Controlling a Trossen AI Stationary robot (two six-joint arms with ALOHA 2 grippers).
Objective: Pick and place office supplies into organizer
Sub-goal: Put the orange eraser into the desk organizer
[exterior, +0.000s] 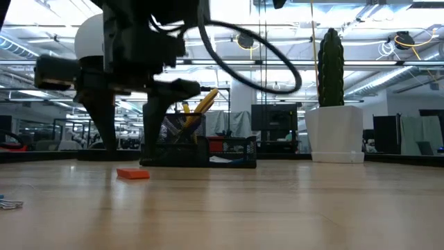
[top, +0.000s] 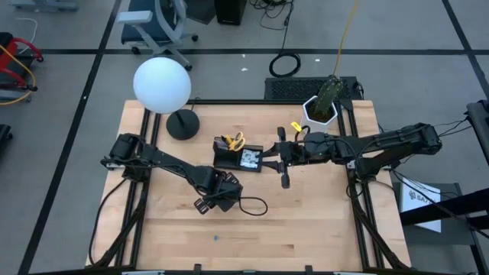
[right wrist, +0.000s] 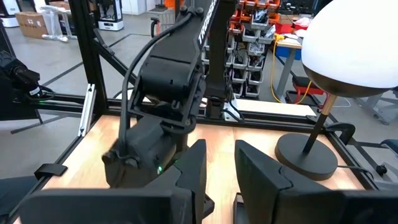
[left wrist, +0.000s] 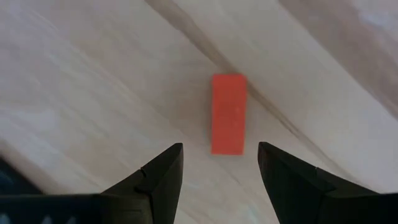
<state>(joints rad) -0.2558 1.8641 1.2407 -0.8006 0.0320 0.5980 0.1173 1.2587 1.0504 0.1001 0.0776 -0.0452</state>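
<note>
The step in hand looks like the pick of the red eraser (left wrist: 228,112). The left gripper (left wrist: 221,163) hangs over it with its fingers about half open, and in the left wrist view the eraser sits in the centre of the frame, just above the gap between the two tips. To do this well, I judge the arm should nudge forward until the eraser lies squarely between the fingers, then come straight down so the tips land on the wooden table (top: 321,221) on either side of its long edges. The piece is thin and lies flat, so the fingers need to reach the wood before closing, or they may slide over the top.

The eraser is a small, flat, orange-red rectangle with clean edges. In the low view it shows at lower left of centre (exterior: 132,173), apart from the black organizer (top: 238,157), which stands near the middle of the high view with yellow-handled scissors (top: 233,141) already in its cup.

The right gripper (top: 284,169) waits just right of the organizer, fingers partly apart, holding nothing.
</note>
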